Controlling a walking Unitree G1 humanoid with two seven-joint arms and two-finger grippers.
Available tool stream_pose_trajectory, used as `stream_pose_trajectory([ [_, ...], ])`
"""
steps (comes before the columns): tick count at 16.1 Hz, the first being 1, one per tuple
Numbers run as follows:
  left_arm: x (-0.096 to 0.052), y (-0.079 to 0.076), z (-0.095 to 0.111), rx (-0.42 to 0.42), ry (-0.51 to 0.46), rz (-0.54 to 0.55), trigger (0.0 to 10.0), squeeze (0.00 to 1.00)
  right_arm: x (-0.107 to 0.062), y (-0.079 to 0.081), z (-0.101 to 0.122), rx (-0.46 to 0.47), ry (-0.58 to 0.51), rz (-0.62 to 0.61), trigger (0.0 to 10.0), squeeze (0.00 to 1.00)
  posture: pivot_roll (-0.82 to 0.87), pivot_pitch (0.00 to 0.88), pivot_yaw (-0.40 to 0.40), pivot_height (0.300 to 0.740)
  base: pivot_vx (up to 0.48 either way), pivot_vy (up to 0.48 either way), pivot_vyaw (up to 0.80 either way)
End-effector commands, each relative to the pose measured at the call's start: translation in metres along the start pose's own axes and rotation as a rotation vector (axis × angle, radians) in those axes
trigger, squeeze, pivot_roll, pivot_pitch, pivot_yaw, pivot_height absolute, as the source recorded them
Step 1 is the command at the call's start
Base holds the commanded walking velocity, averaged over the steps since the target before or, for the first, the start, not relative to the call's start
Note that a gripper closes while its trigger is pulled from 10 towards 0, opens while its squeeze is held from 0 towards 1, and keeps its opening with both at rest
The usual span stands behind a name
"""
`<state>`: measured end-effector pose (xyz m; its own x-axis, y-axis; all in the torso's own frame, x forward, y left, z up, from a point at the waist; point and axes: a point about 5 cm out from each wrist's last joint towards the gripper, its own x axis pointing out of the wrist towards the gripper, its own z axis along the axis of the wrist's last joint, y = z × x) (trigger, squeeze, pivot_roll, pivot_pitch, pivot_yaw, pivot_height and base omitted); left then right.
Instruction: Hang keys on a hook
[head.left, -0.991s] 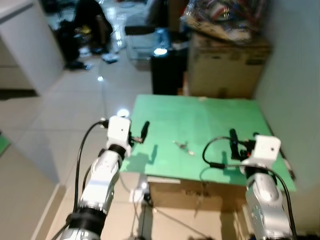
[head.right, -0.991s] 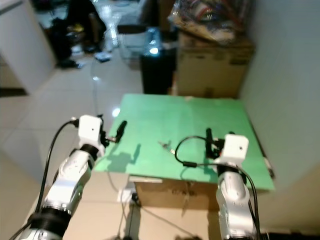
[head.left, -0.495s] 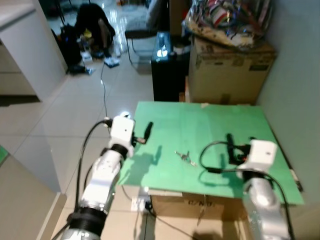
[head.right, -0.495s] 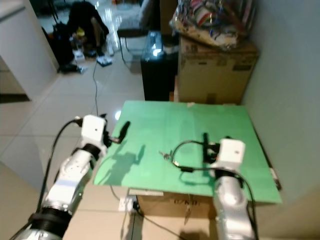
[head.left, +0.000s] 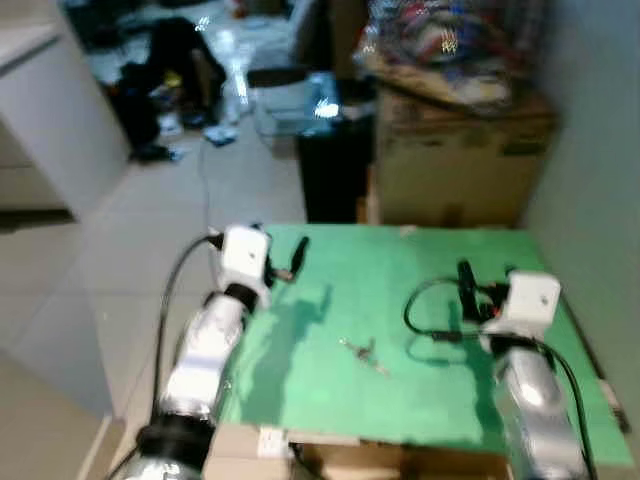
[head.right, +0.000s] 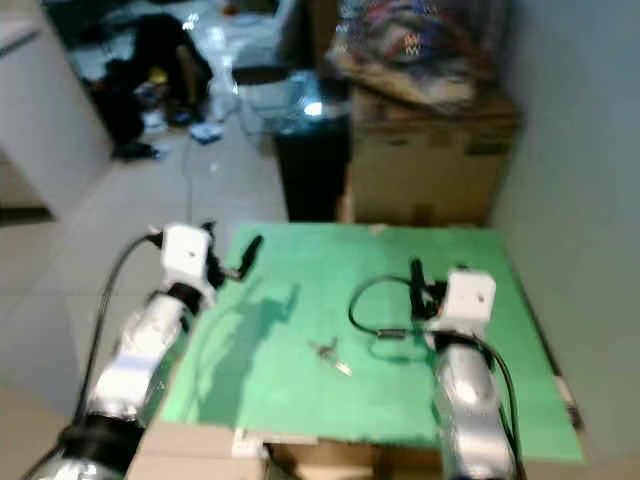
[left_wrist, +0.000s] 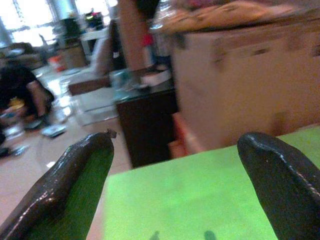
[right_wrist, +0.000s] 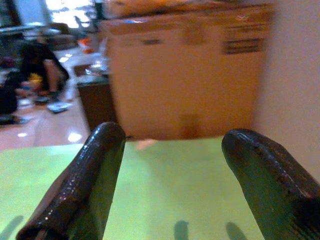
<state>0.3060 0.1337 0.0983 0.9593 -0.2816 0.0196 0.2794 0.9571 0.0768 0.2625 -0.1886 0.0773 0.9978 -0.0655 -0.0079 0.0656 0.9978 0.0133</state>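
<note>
The keys (head.left: 364, 352) lie flat on the green table top (head.left: 400, 270), toward its near edge and roughly midway between its left and right edges, touching neither arm. No hook can be made out in these blurred views.

The left gripper (head.left: 297, 253) is held above the far-left part of the table top, near its left edge, fingers (left_wrist: 70, 185) spread wide with nothing between them. The right gripper (head.left: 467, 283) is poised over the right half, well apart from the keys, its fingers (right_wrist: 95, 175) likewise parted and empty.

Both arms appear raised to a ready posture so that either could descend on the keys; the wide opening suits a small, low object that must be pinched off a flat surface.

A cardboard box (head.left: 455, 150) stands beyond the far edge, beside a dark cabinet (head.left: 335, 150).
</note>
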Motion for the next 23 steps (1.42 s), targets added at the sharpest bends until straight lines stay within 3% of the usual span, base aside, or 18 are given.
stream_pose_trajectory([
  [1, -0.002, 0.003, -0.001, -0.009, 0.011, 0.014, 10.0, 0.0, 0.0, 0.008, 0.002, 0.029, 0.0, 0.03, 10.0, 0.0, -0.05, 0.0, 0.08, 0.74, 0.0, 0.0, 0.0],
  [3, -0.005, 0.004, -0.002, -0.011, 0.016, 0.009, 10.0, 0.0, 0.003, 0.012, 0.008, 0.093, 0.0, 0.042, 10.0, 0.0, -0.04, 0.0, 0.086, 0.74, 0.0, 0.0, 0.0],
  [4, -0.009, 0.005, -0.003, -0.002, 0.024, -0.001, 10.0, 0.0, 0.01, 0.008, 0.005, 0.176, 0.029, -0.005, 10.0, 0.0, -0.02, 0.0, 0.103, 0.74, 0.0, 0.0, 0.0],
  [6, -0.014, 0.009, -0.002, 0.013, 0.039, -0.01, 10.0, 0.0, 0.02, 0.012, -0.003, 0.203, 0.078, 0.007, 10.0, 0.0, -0.01, 0.017, 0.117, 0.74, 0.0, 0.0, 0.0],
  [8, -0.025, 0.02, 0.002, 0.055, 0.059, -0.031, 10.0, 0.0, 0.037, 0.032, -0.018, 0.168, 0.187, 0.103, 10.0, 0.0, 0.05, 0.076, 0.159, 0.74, 0.0, 0.0, 0.0],
  [10, -0.033, 0.031, 0.007, 0.095, 0.075, -0.035, 10.0, 0.0, 0.045, 0.047, -0.023, 0.111, 0.23, 0.183, 10.0, 0.0, 0.1, 0.101, 0.188, 0.74, 0.0, 0.0, 0.0],
  [12, -0.04, 0.037, 0.013, 0.114, 0.079, -0.037, 10.0, 0.0, 0.048, 0.046, -0.024, 0.095, 0.227, 0.195, 10.0, 0.0, 0.14, 0.125, 0.209, 0.74, 0.0, 0.0, 0.0],
  [18, -0.082, 0.06, 0.023, 0.186, 0.194, -0.063, 10.0, 0.0, 0.058, 0.045, -0.03, 0.044, 0.238, 0.14, 10.0, 0.0, 0.25, 0.221, 0.3, 0.74, 0.0, 0.0, 0.0],
  [21, -0.081, 0.06, 0.03, 0.19, 0.205, -0.077, 10.0, 0.0, 0.062, 0.056, -0.022, -0.013, 0.162, 0.128, 10.0, 0.0, 0.23, 0.224, 0.306, 0.74, 0.0, 0.0, 0.0],
  [23, -0.079, 0.059, 0.029, 0.189, 0.21, -0.087, 10.0, 0.0, 0.064, 0.049, -0.018, -0.044, 0.126, 0.068, 10.0, 0.0, 0.22, 0.236, 0.307, 0.74, 0.0, 0.0, 0.0],
])
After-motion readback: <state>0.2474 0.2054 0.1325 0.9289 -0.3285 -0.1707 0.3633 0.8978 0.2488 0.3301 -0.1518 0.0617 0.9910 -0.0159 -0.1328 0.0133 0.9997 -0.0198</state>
